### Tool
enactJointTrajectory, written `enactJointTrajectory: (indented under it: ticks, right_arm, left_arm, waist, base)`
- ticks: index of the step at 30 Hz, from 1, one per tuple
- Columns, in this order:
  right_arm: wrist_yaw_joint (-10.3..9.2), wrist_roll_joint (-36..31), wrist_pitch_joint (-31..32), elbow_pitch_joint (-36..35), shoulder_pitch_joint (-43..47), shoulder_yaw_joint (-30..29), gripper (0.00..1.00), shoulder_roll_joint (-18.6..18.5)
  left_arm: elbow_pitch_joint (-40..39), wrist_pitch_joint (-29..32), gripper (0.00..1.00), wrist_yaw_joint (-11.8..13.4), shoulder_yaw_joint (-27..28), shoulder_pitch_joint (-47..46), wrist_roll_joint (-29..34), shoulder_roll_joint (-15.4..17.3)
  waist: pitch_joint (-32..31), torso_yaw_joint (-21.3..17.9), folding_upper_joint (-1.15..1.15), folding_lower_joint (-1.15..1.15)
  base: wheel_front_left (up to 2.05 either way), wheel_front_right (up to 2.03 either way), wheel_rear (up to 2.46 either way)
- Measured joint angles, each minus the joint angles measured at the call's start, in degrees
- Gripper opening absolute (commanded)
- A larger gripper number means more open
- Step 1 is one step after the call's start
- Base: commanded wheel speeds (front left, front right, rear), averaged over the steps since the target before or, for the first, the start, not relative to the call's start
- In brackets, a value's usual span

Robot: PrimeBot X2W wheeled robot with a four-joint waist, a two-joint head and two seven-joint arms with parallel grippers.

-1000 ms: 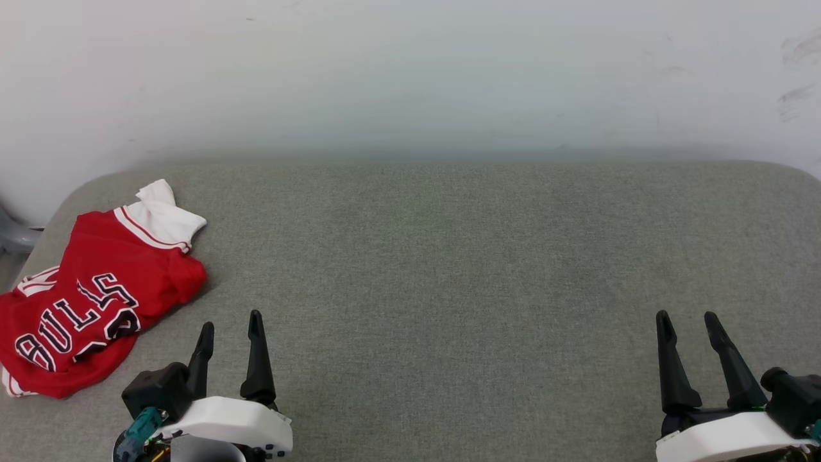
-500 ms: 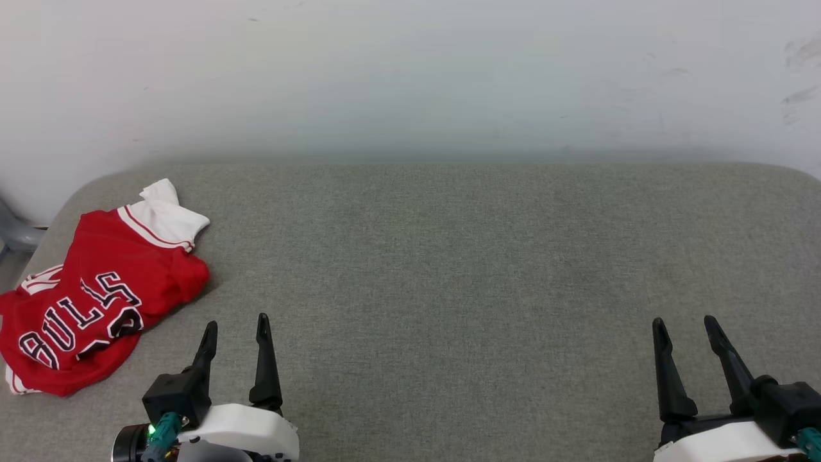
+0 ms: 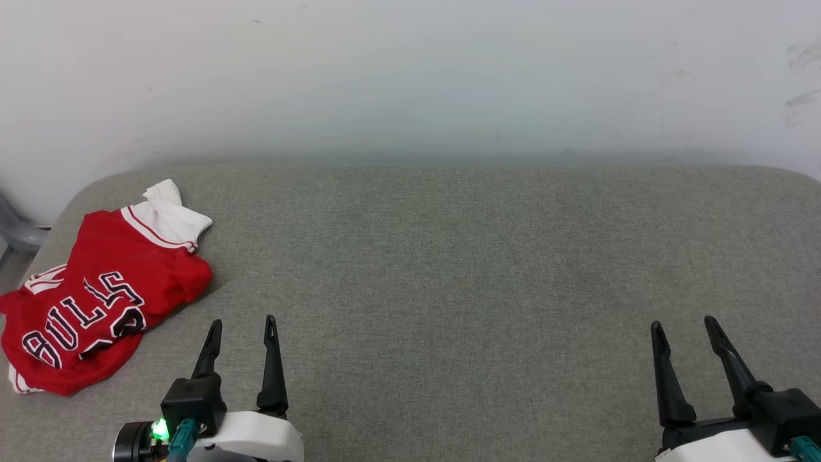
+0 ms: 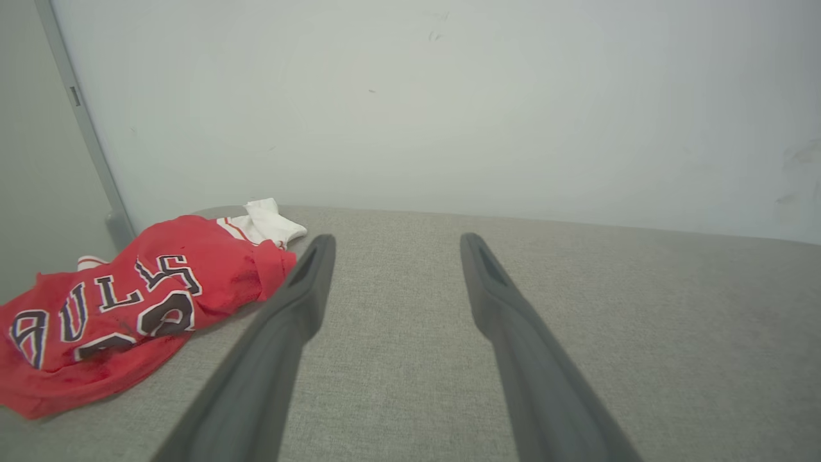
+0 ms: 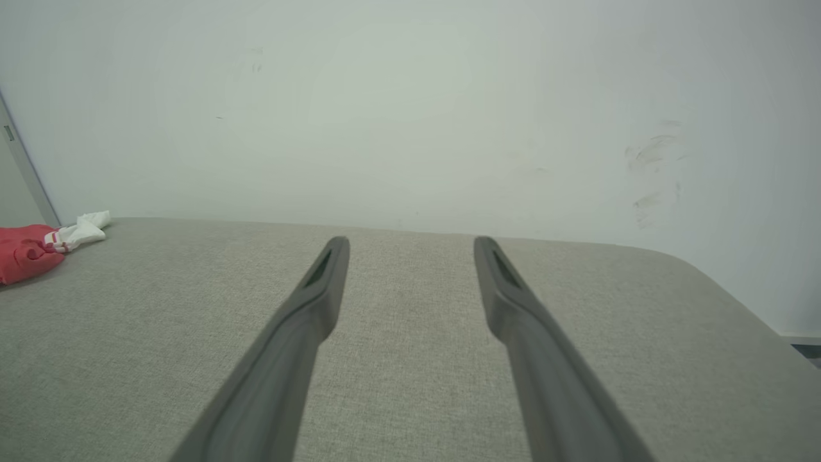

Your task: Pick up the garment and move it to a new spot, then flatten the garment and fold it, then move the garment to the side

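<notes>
The garment (image 3: 96, 289), a red jersey-style shirt, lies crumpled at the left end of the grey fabric-covered surface (image 3: 449, 256), close to that surface's rounded far-left corner. Its front faces up: the black, white-outlined lettering "BULLS" (image 3: 77, 317) runs diagonally across the cloth, with part of a numeral just below it, creased and only partly legible. One white sleeve (image 3: 168, 218), edged with red-and-white striped trim, points toward the wall (image 3: 410, 77); a second strip of striped trim shows at the garment's left edge. In the left wrist view the garment (image 4: 128, 301) sits to the left of the fingers, its nearest red fold just beside the left finger's tip in the picture, though whether they touch cannot be told from that view. In the right wrist view only its red edge and white sleeve (image 5: 25, 250) appear, far off at the left.

The left gripper (image 3: 244, 322) hovers near the garment's lower right side, apart from it, jaws spread and holding nothing (image 4: 396, 239). A green light (image 3: 158, 428) glows at its wrist. The right gripper (image 3: 683, 323) is well apart from the garment at the surface's right end, jaws likewise spread and holding nothing (image 5: 411, 240). Behind the surface rises the pale wall, faintly scuffed at the right.
</notes>
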Motion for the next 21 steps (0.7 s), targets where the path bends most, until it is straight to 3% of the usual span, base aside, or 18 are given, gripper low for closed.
enactJointTrajectory:
  ticks: [11,21]
  right_arm:
    - [0.01,-0.96,-1.08,-0.71,0.46,-0.21,1.0,0.0]
    - [0.01,1.9,-1.09,-0.86,0.52,0.37,1.0,-0.01]
  left_arm:
    - [-0.32,-1.01,1.0,0.34,-0.31,0.35,3.31,0.01]
    - [-0.29,-1.07,1.0,0.27,-0.13,0.4,2.42,0.02]
  waist:
    - [0.0,-0.04,0.0,0.0]
    - [0.11,0.01,0.0,0.0]
  base:
    - [0.0,0.0,0.0]
    - [0.0,0.0,0.0]
